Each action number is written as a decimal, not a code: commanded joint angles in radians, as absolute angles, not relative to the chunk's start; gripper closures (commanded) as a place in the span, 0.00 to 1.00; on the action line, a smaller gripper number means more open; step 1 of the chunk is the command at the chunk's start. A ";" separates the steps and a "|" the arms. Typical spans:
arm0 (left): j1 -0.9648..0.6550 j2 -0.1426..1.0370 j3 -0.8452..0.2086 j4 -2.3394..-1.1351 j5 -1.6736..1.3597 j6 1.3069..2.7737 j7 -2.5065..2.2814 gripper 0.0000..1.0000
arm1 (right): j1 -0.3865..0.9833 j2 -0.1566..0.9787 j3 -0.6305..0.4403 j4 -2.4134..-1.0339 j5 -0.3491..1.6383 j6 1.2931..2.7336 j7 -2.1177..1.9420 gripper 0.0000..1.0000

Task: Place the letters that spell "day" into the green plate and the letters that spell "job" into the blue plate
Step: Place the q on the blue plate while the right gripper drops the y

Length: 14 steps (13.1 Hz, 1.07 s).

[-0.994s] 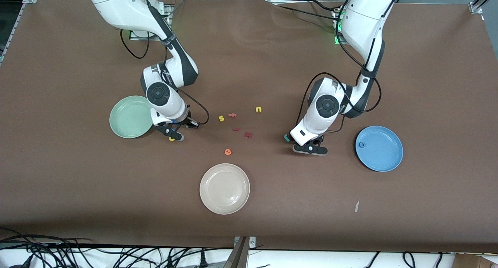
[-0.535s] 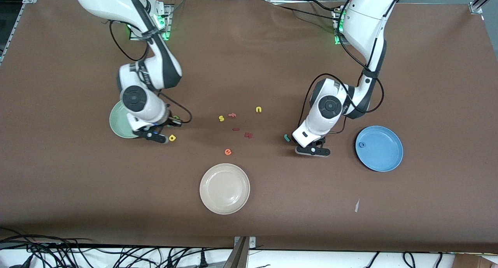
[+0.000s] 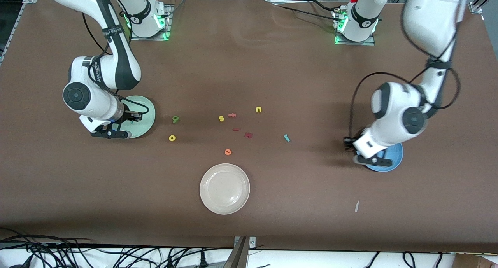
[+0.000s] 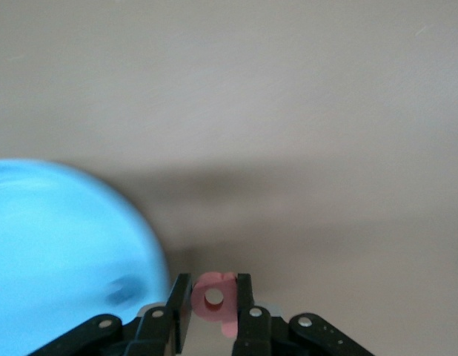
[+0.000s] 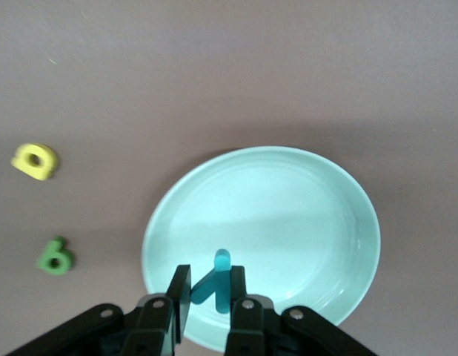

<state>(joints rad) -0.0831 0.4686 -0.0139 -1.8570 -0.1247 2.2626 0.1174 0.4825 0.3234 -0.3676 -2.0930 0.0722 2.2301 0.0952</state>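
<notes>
My right gripper point(image 5: 207, 278) is shut on the teal-blue "y" point(image 5: 220, 261) and hangs over the green plate point(image 5: 288, 215). In the front view this gripper point(image 3: 111, 134) covers part of that plate point(image 3: 147, 114). The green "d" point(image 3: 175, 119) and yellow "a" point(image 3: 172, 137) lie on the table beside the plate. My left gripper point(image 4: 214, 285) is shut on the salmon-red "b" point(image 4: 203, 285) just off the rim of the blue plate point(image 4: 58, 245). In the front view it point(image 3: 371, 159) hides much of the blue plate point(image 3: 393, 156). The teal "j" point(image 3: 286, 137) lies loose mid-table.
Mid-table lie a yellow "s" point(image 3: 221, 118), a salmon letter point(image 3: 232, 114), a yellow "n" point(image 3: 258, 109), two dark red letters point(image 3: 248, 135) and an orange "e" point(image 3: 228, 152). A cream-white plate point(image 3: 224, 188) sits nearer the front camera.
My right arm swung from beside the yellow "a" to over the green plate, carrying the "y". My left arm lifted from next to the "j" and moved to the blue plate with the "b".
</notes>
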 commanded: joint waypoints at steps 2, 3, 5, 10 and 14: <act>-0.023 0.341 -0.043 -2.025 -0.086 2.256 0.239 0.76 | 0.485 0.311 -0.376 -2.201 0.081 2.347 0.018 0.56; -0.002 0.341 -0.043 -2.039 -0.049 2.269 0.270 0.76 | 0.485 0.316 -0.377 -2.197 0.081 2.339 0.021 0.01; 0.026 0.347 -0.040 -2.060 0.058 2.336 0.282 0.61 | 0.485 0.305 -0.376 -2.189 0.081 2.330 0.029 0.00; 0.008 0.347 -0.046 -2.046 0.069 2.350 0.262 0.39 | 0.495 0.287 -0.324 -2.152 0.156 2.243 0.133 0.00; -0.165 0.414 -0.051 -2.025 -0.053 2.466 0.115 0.39 | 0.495 0.276 -0.215 -2.145 0.156 2.256 0.326 0.00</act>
